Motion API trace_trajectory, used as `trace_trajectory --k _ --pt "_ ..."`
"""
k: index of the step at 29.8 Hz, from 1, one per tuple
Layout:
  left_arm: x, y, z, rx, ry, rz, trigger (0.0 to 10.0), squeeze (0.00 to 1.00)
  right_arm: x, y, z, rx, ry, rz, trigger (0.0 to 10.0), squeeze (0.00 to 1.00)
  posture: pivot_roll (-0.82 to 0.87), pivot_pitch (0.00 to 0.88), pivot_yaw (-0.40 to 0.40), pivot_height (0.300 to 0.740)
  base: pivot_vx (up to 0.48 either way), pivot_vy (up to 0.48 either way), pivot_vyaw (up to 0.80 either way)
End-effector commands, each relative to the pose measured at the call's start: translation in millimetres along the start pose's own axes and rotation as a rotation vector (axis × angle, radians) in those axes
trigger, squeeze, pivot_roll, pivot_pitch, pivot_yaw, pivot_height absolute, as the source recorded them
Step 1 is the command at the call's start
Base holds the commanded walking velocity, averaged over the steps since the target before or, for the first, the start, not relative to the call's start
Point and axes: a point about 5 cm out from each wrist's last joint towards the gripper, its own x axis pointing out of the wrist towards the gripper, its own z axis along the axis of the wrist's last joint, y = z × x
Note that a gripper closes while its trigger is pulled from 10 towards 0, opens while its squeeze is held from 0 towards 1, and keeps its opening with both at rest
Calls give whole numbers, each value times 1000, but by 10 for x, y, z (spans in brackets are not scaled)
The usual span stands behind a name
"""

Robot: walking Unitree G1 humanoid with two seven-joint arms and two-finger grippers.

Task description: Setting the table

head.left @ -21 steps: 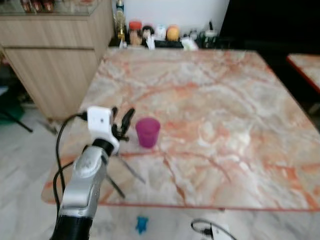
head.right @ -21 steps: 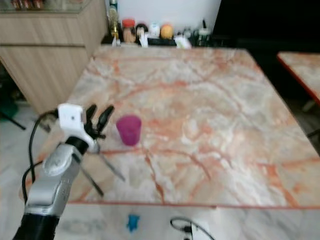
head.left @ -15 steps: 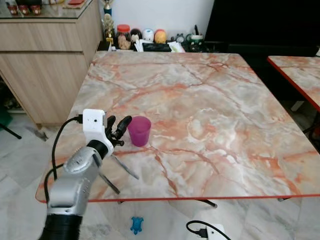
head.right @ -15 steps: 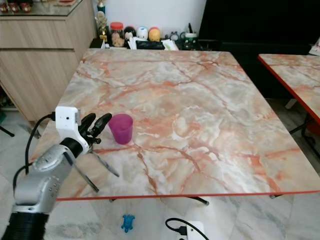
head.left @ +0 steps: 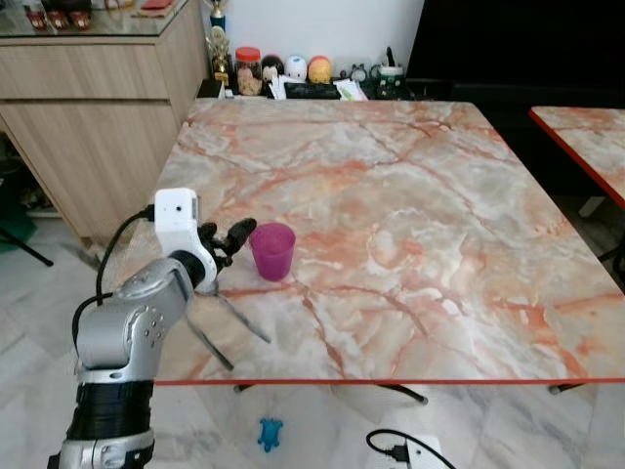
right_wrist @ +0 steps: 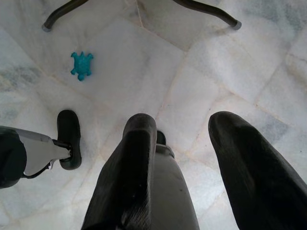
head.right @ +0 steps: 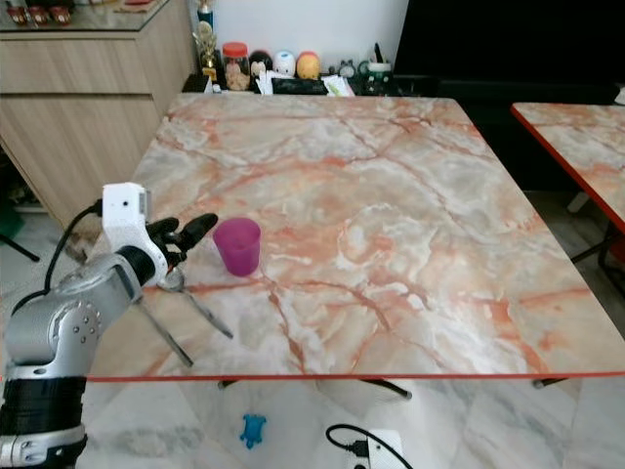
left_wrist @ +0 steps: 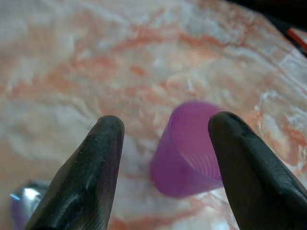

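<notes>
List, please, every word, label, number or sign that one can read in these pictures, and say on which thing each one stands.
No text can be read here.
Jars and bottles behind the table: any labels are too small to read.
Purple cup: plain, no print.
White camera block at the left gripper: no mark legible.
Marble table: veins, no writing.
Teal turtle toy on the floor: no writing.

One purple cup (head.left: 272, 250), two marble tables (head.left: 410, 215), one turquoise toy (head.left: 269, 433)
</notes>
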Motion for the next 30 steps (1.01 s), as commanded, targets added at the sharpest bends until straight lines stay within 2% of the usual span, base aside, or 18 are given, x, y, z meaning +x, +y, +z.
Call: trace_trajectory --k 1,2,8,20,30 --pt "44 -6 -70 -8 50 22 10000 0 -6 -8 -30 14 9 -6 10000 0 175 17 -41 740 0 0 0" --pt "81 -10 -93 -30 69 39 10000 0 -6 -10 -31 14 9 -7 10000 0 171 14 -40 740 0 0 0" --pt "145 17 -36 -31 83 59 10000 0 -9 -11 -39 19 8 -12 10000 0 172 8 -36 740 0 0 0" --pt "188 34 61 -34 64 79 10000 0 -8 -6 -40 17 10 -8 10000 0 175 32 -37 740 0 0 0" --pt "238 16 17 -21 83 85 10000 0 -9 -7 -44 20 11 -8 10000 0 173 40 -34 740 0 0 0"
